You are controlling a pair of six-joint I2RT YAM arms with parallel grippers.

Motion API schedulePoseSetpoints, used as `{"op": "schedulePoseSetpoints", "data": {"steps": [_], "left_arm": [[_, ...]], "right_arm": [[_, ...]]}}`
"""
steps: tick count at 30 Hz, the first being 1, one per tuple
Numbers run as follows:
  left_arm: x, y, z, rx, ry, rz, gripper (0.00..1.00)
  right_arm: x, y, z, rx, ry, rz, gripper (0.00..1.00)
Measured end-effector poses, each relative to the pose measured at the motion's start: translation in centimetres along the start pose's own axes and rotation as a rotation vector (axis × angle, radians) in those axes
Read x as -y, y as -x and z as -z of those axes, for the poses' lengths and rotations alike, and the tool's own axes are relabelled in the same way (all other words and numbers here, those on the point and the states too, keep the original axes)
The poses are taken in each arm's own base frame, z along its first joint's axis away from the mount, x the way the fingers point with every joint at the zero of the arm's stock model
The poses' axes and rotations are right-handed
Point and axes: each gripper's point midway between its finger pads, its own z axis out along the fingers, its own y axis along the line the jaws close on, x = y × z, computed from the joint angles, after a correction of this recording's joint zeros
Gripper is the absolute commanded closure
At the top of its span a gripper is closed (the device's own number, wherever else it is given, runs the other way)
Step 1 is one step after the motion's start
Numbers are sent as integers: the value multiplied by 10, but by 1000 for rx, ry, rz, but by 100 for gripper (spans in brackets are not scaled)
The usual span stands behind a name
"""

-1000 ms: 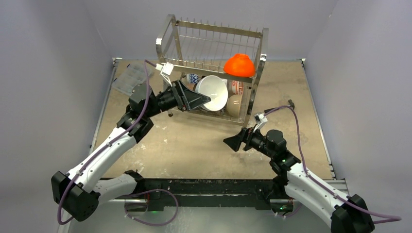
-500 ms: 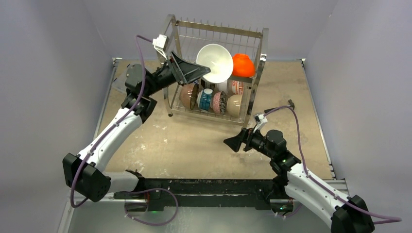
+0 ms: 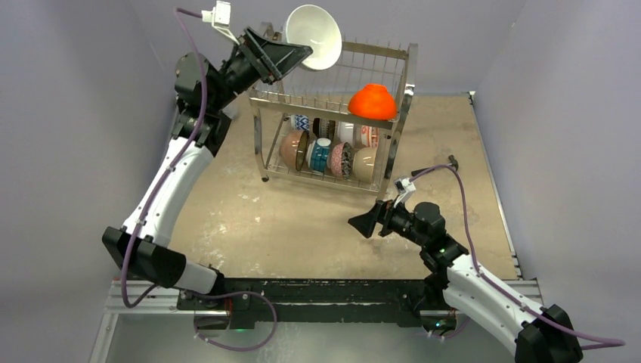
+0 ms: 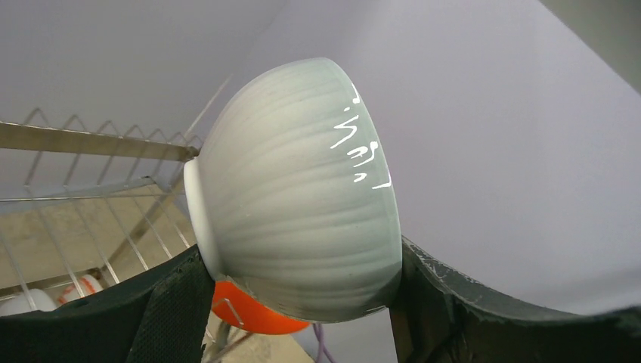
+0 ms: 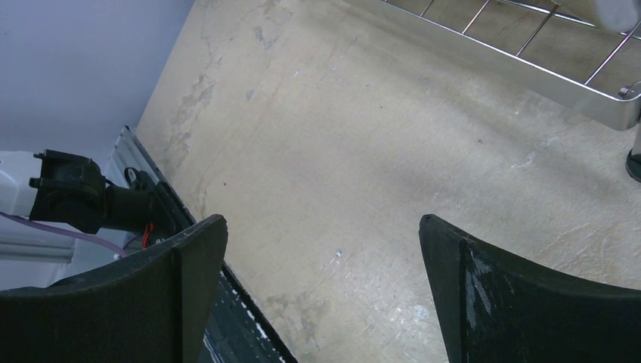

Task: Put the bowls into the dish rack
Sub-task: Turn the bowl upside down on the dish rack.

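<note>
Bowls point(image 3: 325, 155) fill the dish rack point(image 3: 409, 76) below, an orange bowl point(image 3: 372, 102) above; only the white bowl point(image 3: 314, 36) our left gripper point(image 3: 296, 54) clamps seems left, our right gripper point(image 3: 363, 224) gaping empty.

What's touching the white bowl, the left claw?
Touching. Left wrist view: the left gripper clamps the white bowl, fingers pressed against both its sides.

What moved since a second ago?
The left gripper lifted the white bowl from in front of the rack's lower shelf to above its top, holding it throughout. The open right gripper, orange bowl and lower bowls stayed put.
</note>
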Motion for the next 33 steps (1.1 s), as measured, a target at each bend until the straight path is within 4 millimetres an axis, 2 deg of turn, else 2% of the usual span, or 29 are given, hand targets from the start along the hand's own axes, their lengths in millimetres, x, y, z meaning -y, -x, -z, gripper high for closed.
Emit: {"op": "schedulePoseSetpoints", "data": {"steps": [7,10,13,20,24,26,31,33], "left_arm": [[-67,4,-26,-26,193,-79,100],[-92,0,-25,-59,283,-131,100],[-103,-1,-23,-95,336,-191,100],[-104,6,-19,-155,370,-354,100],[-105,3,-17,-190,388,-470,100],[-103,-4,-20,-208,399,-546,100],[-82,-43,-31,-322,350,-678,100],[-78,-46,-34,-342,339,-738,100]], "right_arm": [[1,-2,0,-9,-3,5,1],[1,-2,0,-10,-3,6,1],[2,-3,0,-12,-4,10,1],[2,-6,-2,-39,-1,9,1],[2,-7,-3,-44,1,10,1],[1,-7,-3,-44,5,11,1],[0,-7,-3,-45,8,11,1],[0,-7,-3,-45,9,12,1]]}}
